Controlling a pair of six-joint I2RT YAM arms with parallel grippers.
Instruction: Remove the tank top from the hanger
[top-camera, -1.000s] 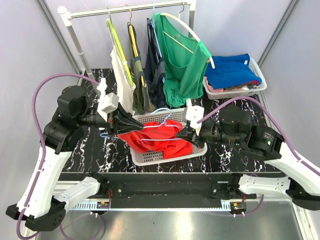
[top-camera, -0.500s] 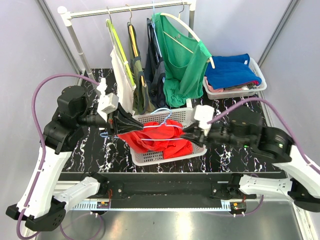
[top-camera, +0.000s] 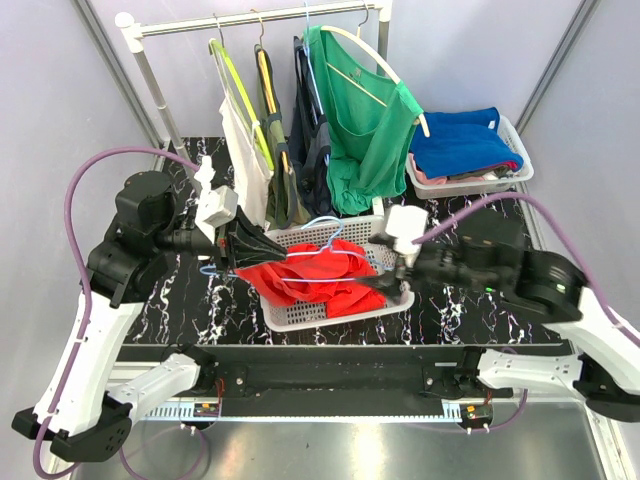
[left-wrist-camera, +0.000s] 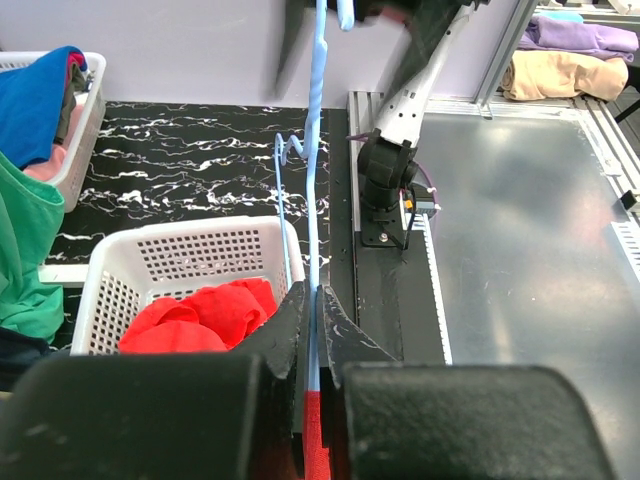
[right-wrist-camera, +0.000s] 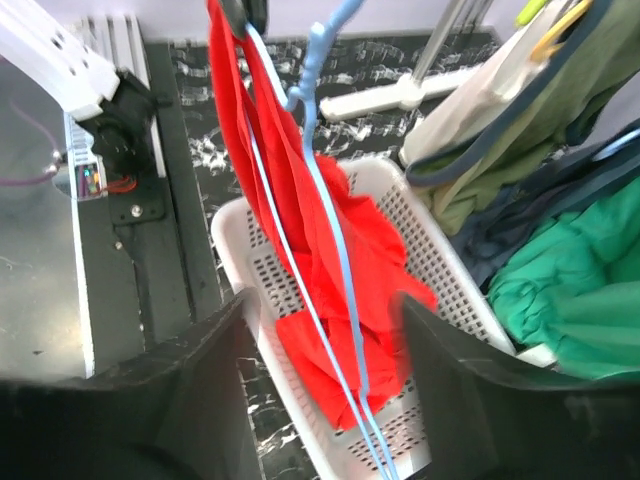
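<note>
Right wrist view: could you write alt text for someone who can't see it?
A red tank top hangs on a light blue hanger, draping into a white plastic basket on a black marbled table. The arm's two dark, blurred fingers frame the bottom edge, spread apart and holding nothing. Green clothes hang at right.

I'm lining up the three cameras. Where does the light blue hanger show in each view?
Top external: the light blue hanger lies across the centre, over the red tank top.
Left wrist: the hanger is a vertical blue strip up the middle of the picture.
Right wrist: the hanger runs down from top centre, against the red fabric.
Shared landmark: the white basket, under the hanger in all three.
</note>
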